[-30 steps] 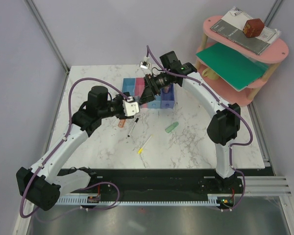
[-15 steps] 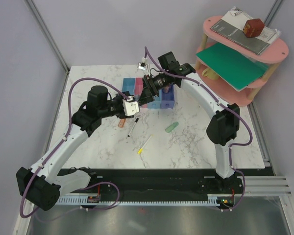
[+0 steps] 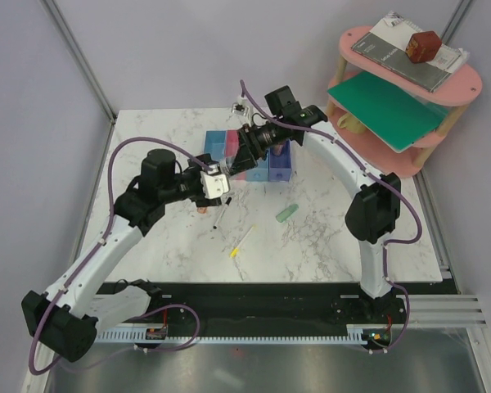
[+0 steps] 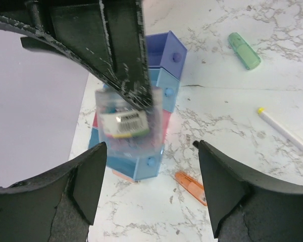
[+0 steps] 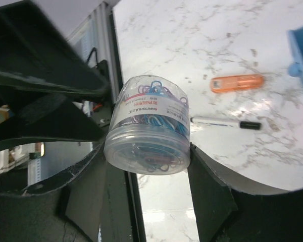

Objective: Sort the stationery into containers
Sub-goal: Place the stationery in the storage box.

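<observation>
Marble-patterned tabletop carries loose stationery in its middle. Nearest the near edge lies a thin pencil, white with yellow ends, set at a slant. Just beyond it to the left is a black-and-white pen, also slanted, and an orange eraser lies just left of the pen without touching it. A pale green eraser rests alone toward the right, well apart from the others.

Above the orange eraser and the pen hangs the left gripper. Its jaws stand wide apart with nothing between them, and its fingers touch none of the items below.

Farther back, in the far half of the tabletop and about midway between its left and right edges, stands the joined row of small open bins in light blue, pink and periwinkle.

The right gripper reaches in from the right and sits over the left part of that row in the overhead view. It is clamped on a clear round tub of coloured paper clips, both fingers pressed against its sides. The tub is tilted and off the tabletop. From the left wrist view it shows blurred in front of the bins, and whether it is over one bin I cannot tell.

Beyond the far right corner stands a pink round shelf with books on top.
</observation>
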